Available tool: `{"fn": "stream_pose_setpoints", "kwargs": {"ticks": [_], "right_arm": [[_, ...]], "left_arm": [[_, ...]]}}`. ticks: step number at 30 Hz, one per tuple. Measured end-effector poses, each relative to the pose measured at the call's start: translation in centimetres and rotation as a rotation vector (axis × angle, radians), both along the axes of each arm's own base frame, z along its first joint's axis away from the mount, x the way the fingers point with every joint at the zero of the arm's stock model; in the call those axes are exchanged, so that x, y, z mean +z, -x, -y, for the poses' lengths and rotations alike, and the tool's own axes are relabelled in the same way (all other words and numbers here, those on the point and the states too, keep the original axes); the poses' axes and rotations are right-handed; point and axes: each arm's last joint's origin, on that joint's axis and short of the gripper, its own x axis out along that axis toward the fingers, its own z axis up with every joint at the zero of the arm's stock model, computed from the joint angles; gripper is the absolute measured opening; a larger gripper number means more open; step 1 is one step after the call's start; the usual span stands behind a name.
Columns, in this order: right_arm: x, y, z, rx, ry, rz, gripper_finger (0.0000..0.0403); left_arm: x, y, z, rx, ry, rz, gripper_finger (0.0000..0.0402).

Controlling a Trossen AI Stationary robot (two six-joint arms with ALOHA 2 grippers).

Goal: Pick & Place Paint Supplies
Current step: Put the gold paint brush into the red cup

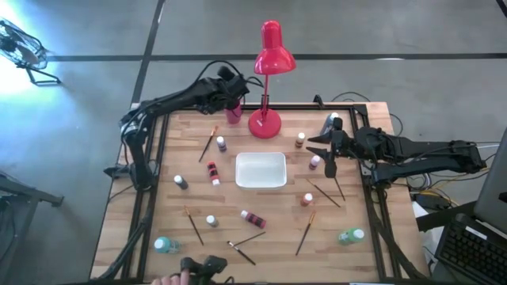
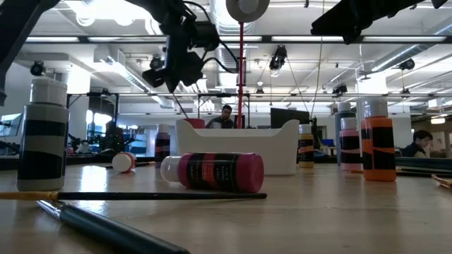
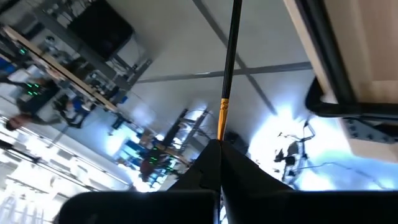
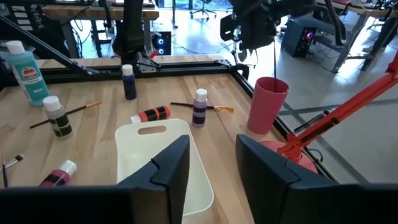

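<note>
My left gripper (image 1: 235, 89) hovers at the table's far left, above a pink cup (image 1: 233, 114), and is shut on a thin brush (image 3: 229, 62). In the right wrist view the brush (image 4: 275, 59) hangs from that gripper (image 4: 252, 28) down toward the cup's (image 4: 267, 106) mouth. My right gripper (image 1: 329, 161) waits open to the right of the white tray (image 1: 261, 184), with nothing between its fingers (image 4: 168, 165). Small paint bottles and brushes lie scattered on the wooden table, among them a red bottle on its side (image 2: 215, 171). My left gripper pinches the brush between its two shut fingers (image 3: 205, 168), just behind the gold ferrule (image 3: 221, 118). The dark handle runs on beyond the fingertips. The brush is lifted clear of the table and hangs down over the cup; whether its lower end is inside the cup I cannot tell.
A red desk lamp (image 1: 269, 55) stands on its base (image 1: 264, 123) just right of the cup. Bottles (image 1: 221, 144) (image 1: 306, 199) (image 1: 351, 235) and brushes (image 1: 305, 232) (image 1: 194, 226) surround the tray. A person's hand (image 1: 169, 279) shows at the near edge.
</note>
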Motion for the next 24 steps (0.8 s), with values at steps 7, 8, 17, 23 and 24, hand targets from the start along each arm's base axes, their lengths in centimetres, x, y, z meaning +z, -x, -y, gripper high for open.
{"fn": "stream_pose_setpoints", "kwargs": {"ticks": [7,8,17,23,24], "right_arm": [[-0.2,0.0,0.0,0.001,0.004,-0.005,0.0112],[-0.3,0.0,0.0,0.001,0.004,-0.008,0.0110],[-0.9,0.0,0.0,0.000,0.004,-0.027,0.0096],[-1.0,0.0,0.0,-0.001,-0.001,-0.027,0.0091],[-1.0,0.0,0.0,-0.001,-0.002,-0.027,0.0091]], "left_arm": [[-1.0,-1.1,-0.4,-0.097,0.026,-0.129,0.0000],[-1.1,-1.2,-0.5,-0.112,0.030,-0.147,0.0000],[-2.3,-3.3,-1.0,-0.219,0.012,-0.220,0.0000],[-4.3,-4.3,-1.2,-0.232,0.046,-0.271,0.0000],[-4.6,-4.4,-1.3,-0.235,0.050,-0.278,0.0000]]}}
